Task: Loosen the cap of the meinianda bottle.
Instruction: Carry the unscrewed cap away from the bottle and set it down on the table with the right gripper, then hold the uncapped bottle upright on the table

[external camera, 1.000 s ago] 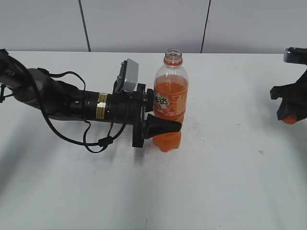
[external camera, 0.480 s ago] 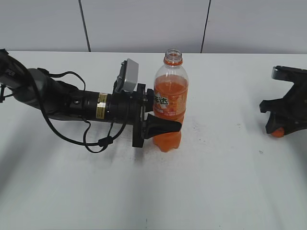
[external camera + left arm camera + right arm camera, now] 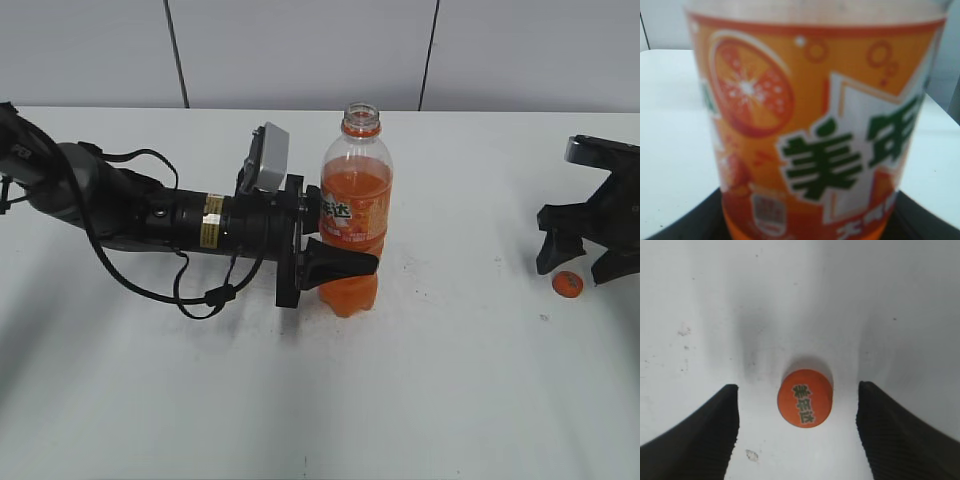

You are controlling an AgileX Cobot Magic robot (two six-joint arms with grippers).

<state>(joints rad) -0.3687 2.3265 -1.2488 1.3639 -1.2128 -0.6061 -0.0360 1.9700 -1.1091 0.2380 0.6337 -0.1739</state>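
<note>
The meinianda bottle stands upright mid-table with its mouth open and no cap on it. My left gripper is shut on the bottle's waist; the left wrist view is filled by its orange label. The orange cap lies on the table at the far right, print side up. My right gripper is open and hovers over it, with one finger on each side and apart from it. In the right wrist view the cap lies between the two open fingers.
The white table spreads around the bottle. The left arm's body and black cables lie across the table's left side. A grey panelled wall stands behind the table's far edge.
My right gripper has come down to the table at the far right and opened. The cap it held now lies on the table between its fingers. The left arm and bottle have not moved.
</note>
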